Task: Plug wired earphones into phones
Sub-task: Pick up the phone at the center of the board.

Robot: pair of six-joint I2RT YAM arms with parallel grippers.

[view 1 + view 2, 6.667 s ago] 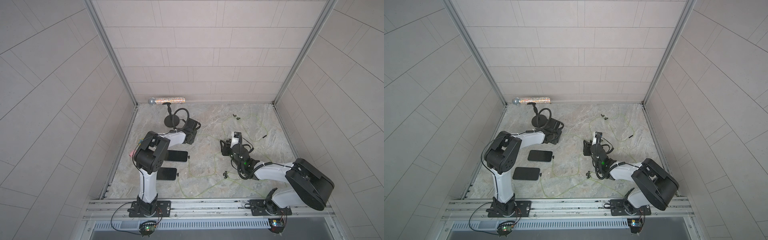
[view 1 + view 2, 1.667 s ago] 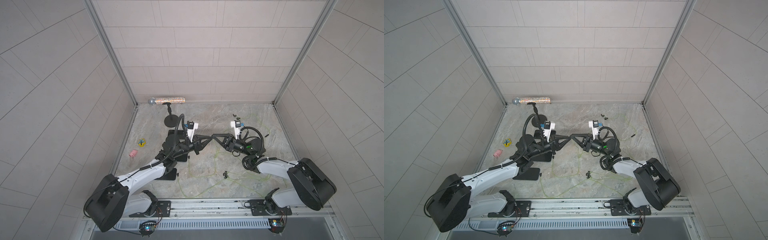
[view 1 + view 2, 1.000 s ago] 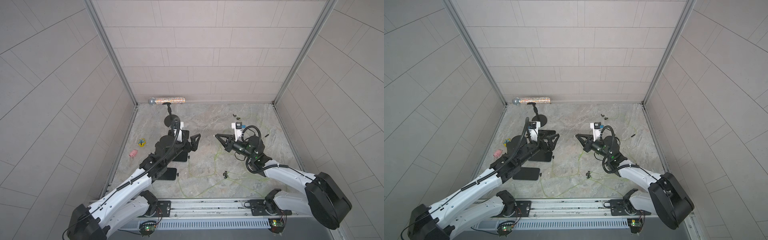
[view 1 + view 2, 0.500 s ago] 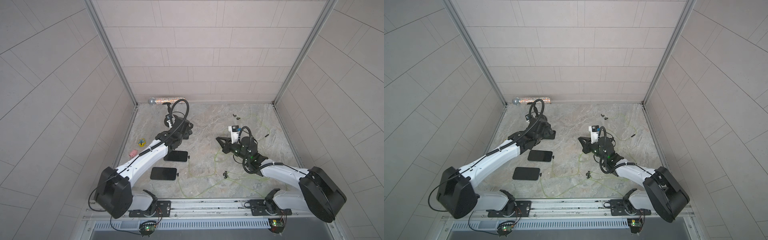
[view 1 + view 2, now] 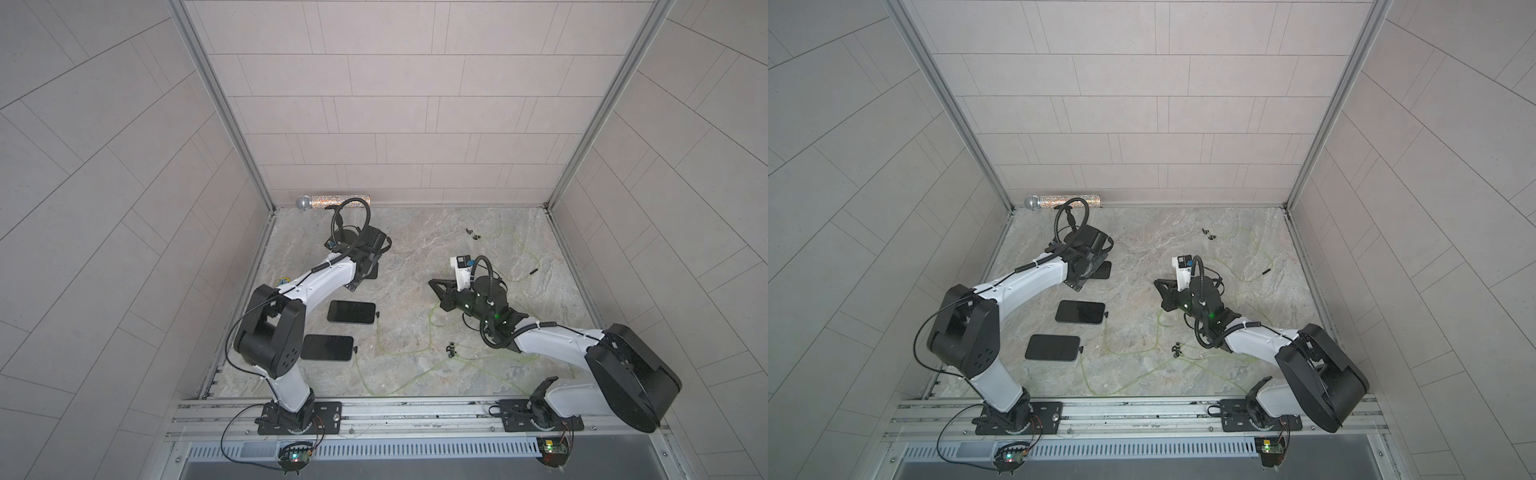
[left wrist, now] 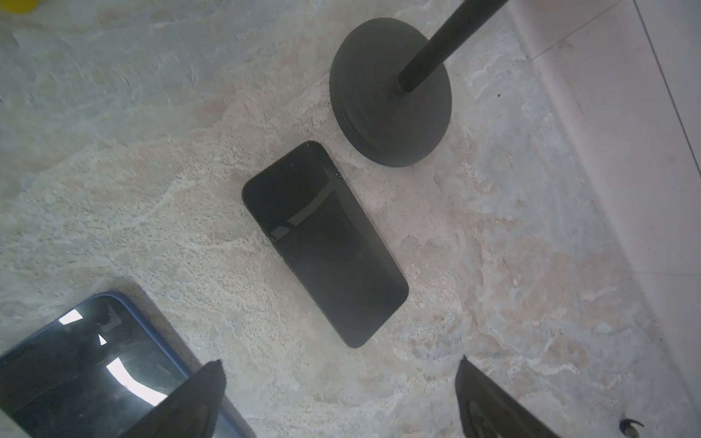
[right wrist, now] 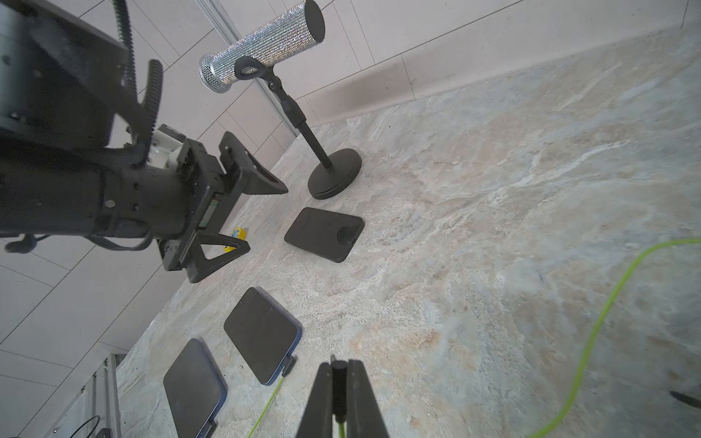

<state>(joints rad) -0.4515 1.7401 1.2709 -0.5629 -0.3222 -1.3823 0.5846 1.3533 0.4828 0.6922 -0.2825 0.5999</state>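
Left of centre in both top views, on the mottled stone table (image 5: 415,249): three flat black glossy phones, namely lowest phone (image 5: 327,347), middle phone (image 5: 351,311) and uppermost phone (image 6: 324,242). Lowest and middle each plugged at the right end with thin pale yellow-green wired earphones (image 5: 451,350); two earbud pairs counted. Over the uppermost phone, beside the black round-based stand (image 6: 379,113): left claw (image 6: 340,364), released, empty. Right of centre: right claw (image 7: 338,366), clenched on a third small black plug (image 7: 338,385). Against 1.7 seconds earlier: claws no longer tip to tip mid-frame, now well apart.

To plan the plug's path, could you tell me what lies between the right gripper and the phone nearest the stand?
Only bare tabletop separates right gripper and phone, per the right wrist view.
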